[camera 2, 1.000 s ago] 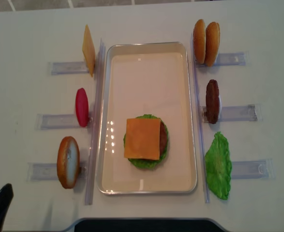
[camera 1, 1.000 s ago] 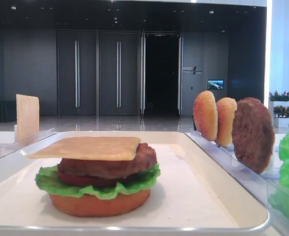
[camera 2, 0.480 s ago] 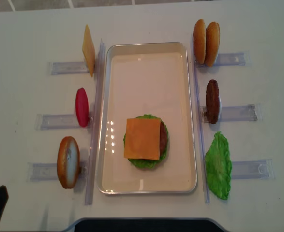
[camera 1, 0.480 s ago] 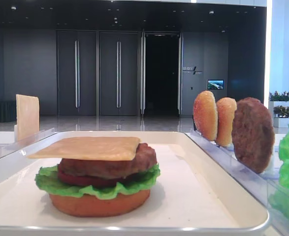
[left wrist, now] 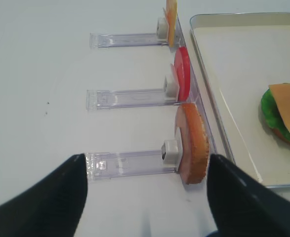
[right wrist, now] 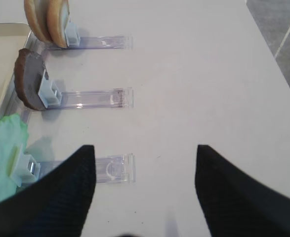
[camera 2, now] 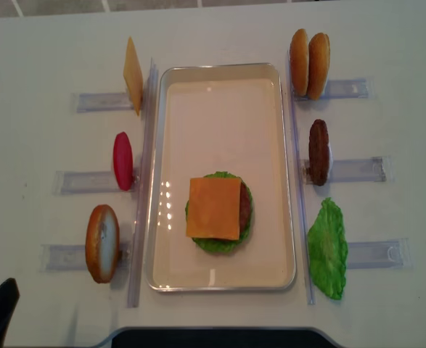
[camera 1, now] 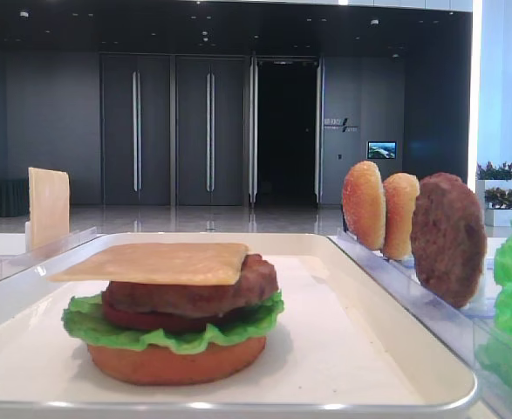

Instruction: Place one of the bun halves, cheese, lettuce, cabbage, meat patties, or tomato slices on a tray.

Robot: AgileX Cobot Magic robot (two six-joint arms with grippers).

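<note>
Nothing on the tray (camera 2: 220,275) has shifted — the cheese (camera 2: 213,208) stays atop the stack while the left gripper (left wrist: 145,197), released and empty, lingers beside the spare bun half (left wrist: 191,143).

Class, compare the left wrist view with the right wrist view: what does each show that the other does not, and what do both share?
Only the left wrist view shows the upright cheese, the tomato slice, a single bun half and the stacked burger on the tray. Only the right wrist view shows two bun halves side by side, a meat patty and a separate piece of lettuce. Both show clear holders on the white table, and a tool with its two dark fingers apart, the left tool and the right tool, holding nothing.
</note>
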